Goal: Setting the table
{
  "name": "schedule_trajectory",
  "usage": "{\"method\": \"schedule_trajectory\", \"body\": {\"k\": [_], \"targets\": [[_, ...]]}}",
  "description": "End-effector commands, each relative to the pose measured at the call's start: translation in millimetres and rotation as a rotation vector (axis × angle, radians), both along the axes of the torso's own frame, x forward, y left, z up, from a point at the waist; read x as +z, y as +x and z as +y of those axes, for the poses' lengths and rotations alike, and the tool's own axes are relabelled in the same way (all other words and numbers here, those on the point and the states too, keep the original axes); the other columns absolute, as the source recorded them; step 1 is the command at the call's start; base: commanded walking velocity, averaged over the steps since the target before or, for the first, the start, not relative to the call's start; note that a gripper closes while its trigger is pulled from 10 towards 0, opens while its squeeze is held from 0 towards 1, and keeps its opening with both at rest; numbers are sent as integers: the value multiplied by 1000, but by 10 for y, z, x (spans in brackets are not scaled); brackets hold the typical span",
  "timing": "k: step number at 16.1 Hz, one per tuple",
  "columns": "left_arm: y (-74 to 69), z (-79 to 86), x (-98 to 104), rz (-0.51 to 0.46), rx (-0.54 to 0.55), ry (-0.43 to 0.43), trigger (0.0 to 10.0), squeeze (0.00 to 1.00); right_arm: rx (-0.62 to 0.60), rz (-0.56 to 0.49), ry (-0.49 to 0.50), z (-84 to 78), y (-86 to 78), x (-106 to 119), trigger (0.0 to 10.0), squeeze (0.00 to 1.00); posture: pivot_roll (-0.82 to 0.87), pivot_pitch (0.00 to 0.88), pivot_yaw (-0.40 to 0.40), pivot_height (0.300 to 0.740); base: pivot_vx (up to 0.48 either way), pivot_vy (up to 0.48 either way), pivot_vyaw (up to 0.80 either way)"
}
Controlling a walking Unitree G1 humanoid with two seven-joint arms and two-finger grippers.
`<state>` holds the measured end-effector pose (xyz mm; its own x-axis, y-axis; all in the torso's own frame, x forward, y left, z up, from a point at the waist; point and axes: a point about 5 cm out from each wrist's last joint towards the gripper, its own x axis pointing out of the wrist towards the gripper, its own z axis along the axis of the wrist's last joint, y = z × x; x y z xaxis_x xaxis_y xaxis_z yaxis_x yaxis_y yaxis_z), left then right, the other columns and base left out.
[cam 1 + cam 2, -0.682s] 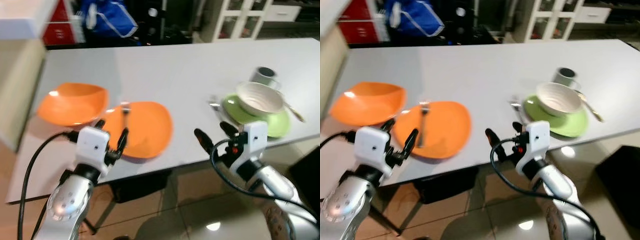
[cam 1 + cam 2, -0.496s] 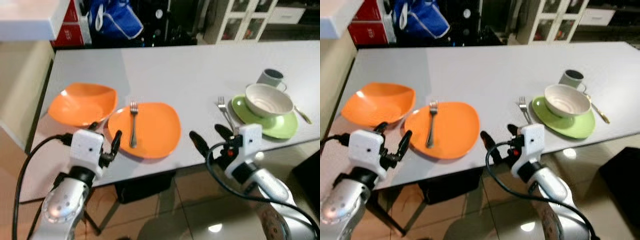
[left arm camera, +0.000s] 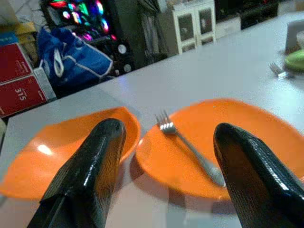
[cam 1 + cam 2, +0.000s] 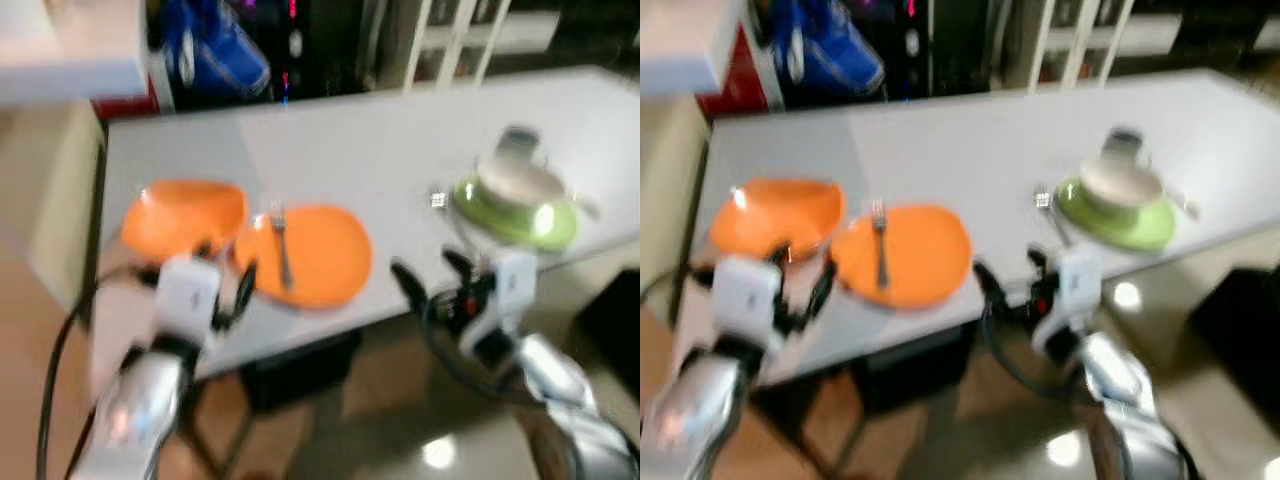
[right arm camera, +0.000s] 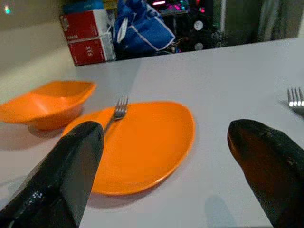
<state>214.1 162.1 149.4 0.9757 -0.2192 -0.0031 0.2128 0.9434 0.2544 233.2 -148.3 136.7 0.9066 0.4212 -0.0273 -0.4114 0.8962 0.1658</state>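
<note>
A long white table (image 4: pixel 360 150) runs across the room, seen slightly blurred. Near its left end sits an orange bowl (image 4: pixel 185 212), and just to its right an orange plate (image 4: pixel 315 252) with a fork (image 3: pixel 190 148) lying on it, tines pointing to the far side. Toward the right end a green plate (image 4: pixel 520 222) holds a white bowl (image 4: pixel 512 180), with a mug (image 4: pixel 518 140) just behind it and a second fork (image 5: pixel 295 98) on the table to the left of the green plate.

Both silver arms reach forward from below the near table edge. The left gripper (image 4: pixel 222 290) hovers at the near edge before the orange dishes, fingers (image 3: pixel 90 175) spread wide, holding nothing. The right gripper (image 4: pixel 430 282) hangs just off the edge, between the two plates, also wide open and empty.
</note>
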Motion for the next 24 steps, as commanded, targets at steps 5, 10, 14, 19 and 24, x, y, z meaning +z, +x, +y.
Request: {"method": "schedule_trajectory", "body": {"k": [5,10,14,19,24], "targets": [[22,-6,11,2,-14,12,10000,0,12,-27,4,-1,18,60,10000,0,54,0,-25,740,0,350,0],[24,5,44,-6,-9,10,10000,0,51,-36,5,47,65,80,10000,0,67,0,-45,740,0,350,0],[65,-40,85,-18,-14,4,10000,0,58,-45,10,35,86,113,10000,0,82,0,-60,740,0,352,0],[33,19,139,-22,36,14,10000,0,93,-42,34,125,111,122,10000,0,139,0,-86,740,0,349,0],[-26,51,182,-21,32,0,10000,0,80,-30,30,74,-6,110,10000,0,92,0,-54,740,0,349,0]]}}
